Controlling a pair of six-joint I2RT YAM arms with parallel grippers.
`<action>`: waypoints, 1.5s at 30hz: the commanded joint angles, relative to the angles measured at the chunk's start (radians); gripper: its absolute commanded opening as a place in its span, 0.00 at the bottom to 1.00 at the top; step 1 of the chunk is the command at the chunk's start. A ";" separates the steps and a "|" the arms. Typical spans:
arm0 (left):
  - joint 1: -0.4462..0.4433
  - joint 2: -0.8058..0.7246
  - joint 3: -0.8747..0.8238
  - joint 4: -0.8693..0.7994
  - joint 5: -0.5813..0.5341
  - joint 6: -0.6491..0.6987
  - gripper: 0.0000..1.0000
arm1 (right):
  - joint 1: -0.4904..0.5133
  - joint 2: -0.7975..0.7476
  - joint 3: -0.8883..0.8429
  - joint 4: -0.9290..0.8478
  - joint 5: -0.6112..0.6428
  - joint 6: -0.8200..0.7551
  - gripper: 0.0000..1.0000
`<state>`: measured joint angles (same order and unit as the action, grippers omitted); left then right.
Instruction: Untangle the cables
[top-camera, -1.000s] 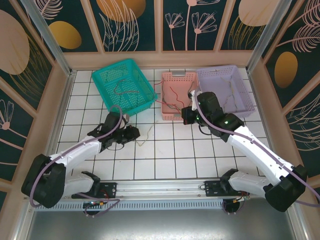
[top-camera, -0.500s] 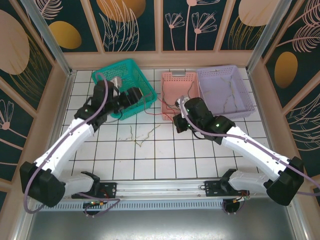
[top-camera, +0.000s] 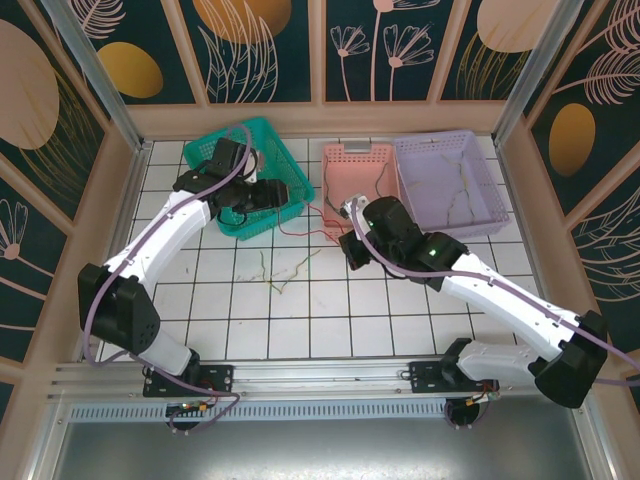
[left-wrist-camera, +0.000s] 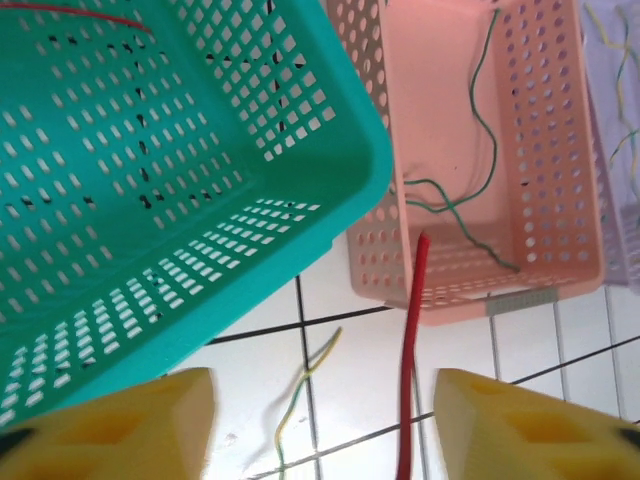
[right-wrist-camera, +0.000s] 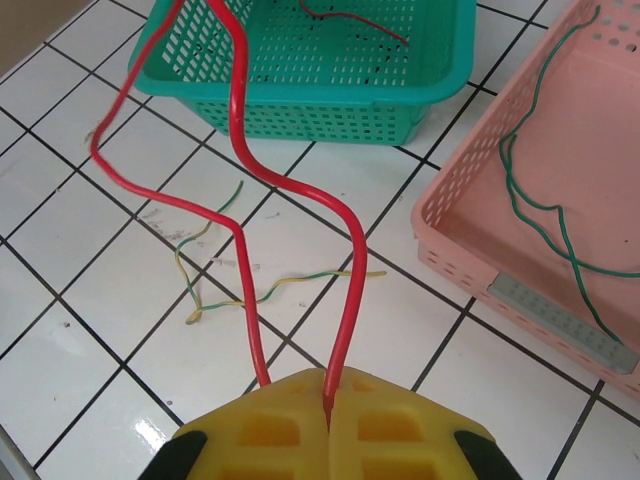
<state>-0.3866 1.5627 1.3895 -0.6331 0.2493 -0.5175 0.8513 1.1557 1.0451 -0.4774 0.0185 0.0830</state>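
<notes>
Okay so, my right gripper (right-wrist-camera: 328, 405) is pinched shut on a loop of thin red wire (right-wrist-camera: 356, 265) running toward 12 o'clock over the teal perforated plastic basket (right-wrist-camera: 330, 110). My left gripper (left-wrist-camera: 320, 405) has its fingers apart, with the red strand between them untouched. I'd pull slowly toward 6, steering clear of the yellow-green wire (right-wrist-camera: 300, 280) lying at 10.

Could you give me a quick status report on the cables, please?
Right pincer shut on red cable. Left pincer open, over red cable. Yellow-green cable loose on tiles.
</notes>
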 joint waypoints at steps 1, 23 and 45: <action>0.002 -0.019 -0.022 0.031 -0.017 -0.023 0.37 | 0.008 -0.007 0.030 0.024 0.004 -0.014 0.00; -0.046 -0.494 -0.607 0.727 -0.196 -0.831 0.00 | -0.408 -0.150 -0.387 0.640 0.277 1.568 0.00; -0.234 -0.174 -0.234 0.766 0.003 -0.680 0.76 | -0.340 -0.068 -0.213 0.618 0.089 1.176 0.00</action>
<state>-0.6094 1.3457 1.1061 0.1059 0.2089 -1.2339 0.4896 1.0729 0.7818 0.0990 0.1619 1.3911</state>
